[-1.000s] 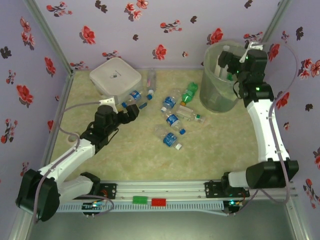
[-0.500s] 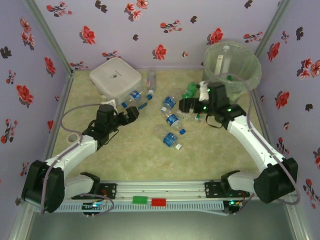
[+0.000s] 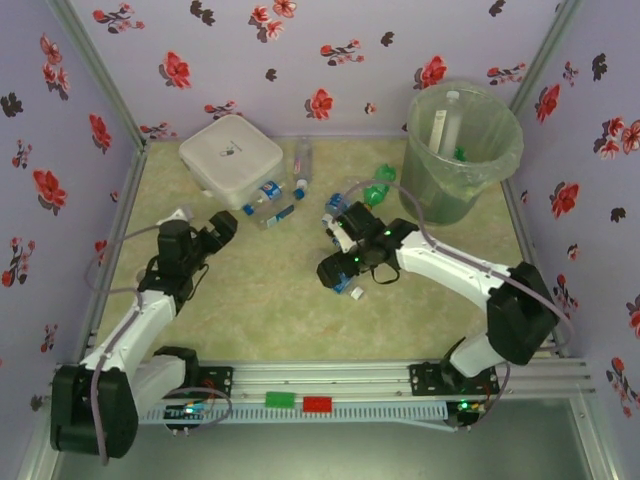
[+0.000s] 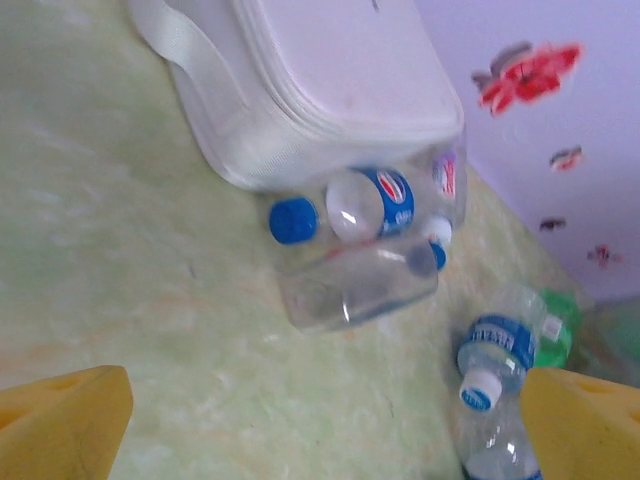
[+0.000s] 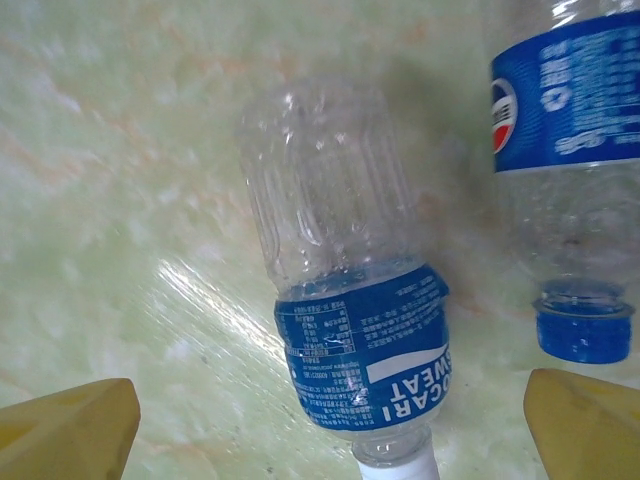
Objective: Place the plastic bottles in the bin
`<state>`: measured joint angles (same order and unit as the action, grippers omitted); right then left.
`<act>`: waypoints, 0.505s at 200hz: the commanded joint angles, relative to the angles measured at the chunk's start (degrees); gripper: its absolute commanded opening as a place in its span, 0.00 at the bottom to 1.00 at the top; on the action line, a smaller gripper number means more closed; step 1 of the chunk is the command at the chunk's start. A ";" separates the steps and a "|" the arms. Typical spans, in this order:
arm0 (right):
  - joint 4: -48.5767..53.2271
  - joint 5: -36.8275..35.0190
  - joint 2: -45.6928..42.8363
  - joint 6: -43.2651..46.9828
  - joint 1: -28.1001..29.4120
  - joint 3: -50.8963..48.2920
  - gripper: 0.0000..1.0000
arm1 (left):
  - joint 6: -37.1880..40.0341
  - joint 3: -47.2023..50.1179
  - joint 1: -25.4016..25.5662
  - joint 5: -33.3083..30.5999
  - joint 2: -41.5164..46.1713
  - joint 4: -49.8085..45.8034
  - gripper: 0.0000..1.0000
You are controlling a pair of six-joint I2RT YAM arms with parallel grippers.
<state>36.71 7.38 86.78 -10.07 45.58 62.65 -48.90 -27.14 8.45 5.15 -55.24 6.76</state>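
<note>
Left claw [image 4: 320, 420] seemingly spread, right claw [image 5: 330, 420] spread

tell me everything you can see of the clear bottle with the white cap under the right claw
The small clear plastic bottle with a blue label lies on its side on the pale green marbled table. It looks empty, with a ribbed body, a slightly wrinkled label printed "POCARI SWEAT" and a white cap. The right claw is open above it, not touching. A blue-capped clear bottle lies beside it, apart.
</note>
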 commanded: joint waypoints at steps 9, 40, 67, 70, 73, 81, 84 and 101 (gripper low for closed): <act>5.21 -6.70 4.62 5.63 3.05 3.94 0.96 | -2.87 1.55 -3.61 -0.13 5.36 -2.36 1.00; 4.73 -10.37 10.29 8.22 5.22 6.08 0.92 | -2.64 2.55 -4.23 0.29 9.15 -5.34 1.00; 5.73 -12.44 16.37 10.00 6.59 9.40 0.87 | -3.70 3.96 -4.23 0.97 10.62 -5.88 1.00; 5.82 -12.80 16.95 10.13 6.82 9.69 0.87 | -3.87 4.06 -4.23 1.00 10.72 -5.81 1.00; 5.86 -13.15 17.53 10.32 6.91 9.95 0.86 | -3.90 4.17 -4.23 1.07 10.84 -5.80 1.00; 5.71 -14.14 19.02 10.51 7.29 10.48 0.84 | -3.94 4.35 -4.31 1.09 11.07 -5.78 1.00; 5.75 -14.30 19.50 10.55 7.40 10.74 0.83 | -3.92 4.30 -4.32 1.11 11.20 -5.86 1.00; 6.28 -14.31 21.75 10.42 7.68 11.78 0.73 | -3.66 4.19 -4.32 0.97 11.11 -5.84 1.00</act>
<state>40.53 -4.01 105.97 -1.13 52.45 72.12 -52.01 -23.40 4.69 5.23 -44.84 1.72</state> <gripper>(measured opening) 0.778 0.998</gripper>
